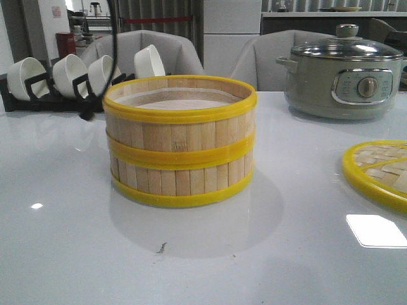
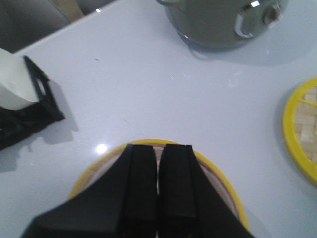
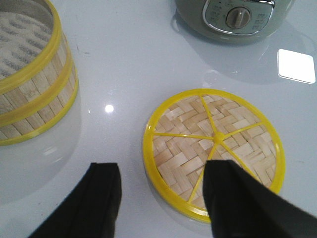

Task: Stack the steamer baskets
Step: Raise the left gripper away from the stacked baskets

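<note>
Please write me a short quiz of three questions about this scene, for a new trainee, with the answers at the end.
1. True or false: the two steamer baskets already stand one on the other.
2. Which gripper is open: the left gripper or the right gripper?
3. Multiple choice: the woven steamer lid lies
A. on top of the baskets
B. flat on the table, apart from the baskets
C. on the electric pot

Key:
1. True; a yellow rim marks the joint halfway up the stack.
2. The right gripper; the left gripper's fingers are closed together above the stack.
3. B; it lies to the right of the baskets in the front view.
</note>
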You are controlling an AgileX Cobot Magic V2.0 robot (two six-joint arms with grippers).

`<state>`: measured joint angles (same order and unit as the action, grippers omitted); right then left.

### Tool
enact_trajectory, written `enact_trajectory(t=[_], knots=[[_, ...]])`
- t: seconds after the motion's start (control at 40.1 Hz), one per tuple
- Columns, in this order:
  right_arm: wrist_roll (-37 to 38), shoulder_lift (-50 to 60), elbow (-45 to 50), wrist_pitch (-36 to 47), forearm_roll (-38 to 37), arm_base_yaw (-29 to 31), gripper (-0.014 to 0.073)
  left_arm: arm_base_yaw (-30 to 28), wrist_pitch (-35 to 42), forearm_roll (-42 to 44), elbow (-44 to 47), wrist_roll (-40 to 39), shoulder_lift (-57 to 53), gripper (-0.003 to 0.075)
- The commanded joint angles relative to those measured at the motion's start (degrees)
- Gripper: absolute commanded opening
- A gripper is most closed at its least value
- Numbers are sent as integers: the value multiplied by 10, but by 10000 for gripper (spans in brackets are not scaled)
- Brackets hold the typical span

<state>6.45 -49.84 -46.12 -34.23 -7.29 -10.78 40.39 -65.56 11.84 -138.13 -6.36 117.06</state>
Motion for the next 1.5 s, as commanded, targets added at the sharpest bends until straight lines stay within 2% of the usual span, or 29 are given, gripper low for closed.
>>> enact_trajectory(t=[0.0,0.225,0.399,0.524,0.849,1.073,1.273,1.473], knots=[[-1,3,-20,42,-9,0,470,-37,15,17,-22,-8,-81,87],[-1,3,-20,42,-9,0,470,-128,14,4,49,-9,-205,87],[-1,3,-20,42,-9,0,470,-182,24,22,172,-9,-321,87],[-1,3,-20,44,-8,0,470,-200,36,35,276,-9,-404,87],[-1,3,-20,49,-8,0,470,-201,147,36,573,-14,-634,87],[-1,3,-20,47,4,0,470,-201,193,36,733,-26,-787,86],[-1,2,-19,48,46,0,470,-198,212,36,829,-40,-882,87],[-1,2,-19,48,50,0,470,-198,234,35,911,-41,-934,87]])
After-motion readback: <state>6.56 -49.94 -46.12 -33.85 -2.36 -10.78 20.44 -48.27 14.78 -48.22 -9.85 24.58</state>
